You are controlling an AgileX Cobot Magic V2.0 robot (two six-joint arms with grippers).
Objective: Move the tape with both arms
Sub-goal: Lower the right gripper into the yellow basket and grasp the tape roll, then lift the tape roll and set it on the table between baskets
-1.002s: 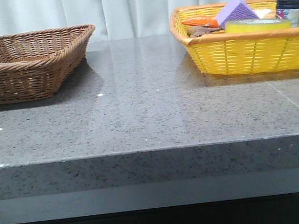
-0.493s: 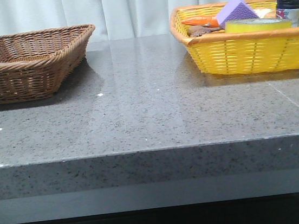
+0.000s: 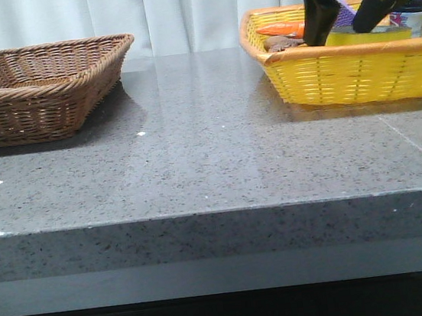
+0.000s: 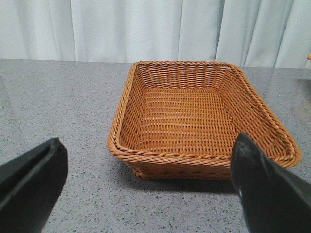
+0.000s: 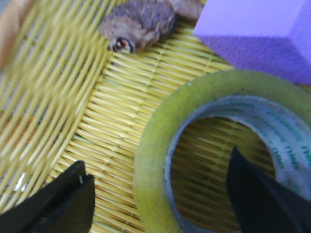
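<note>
Tape (image 5: 160,141) is lying flat in the yellow basket (image 3: 354,71), directly under the right claw (image 3: 345,24), whose spread, empty fingers are straddling one side of the roll, one inside its hole.

Left claw (image 4: 146,189) is hanging wide apart, empty, facing the brown basket (image 4: 199,116).

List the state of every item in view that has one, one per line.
tape: lying flat in the yellow basket, not gripped
right claw: open, one finger outside the roll and one over its core
left claw: open, holding nothing
brown wicker basket: empty
purple sponge: in the yellow basket, beside the tape
</note>
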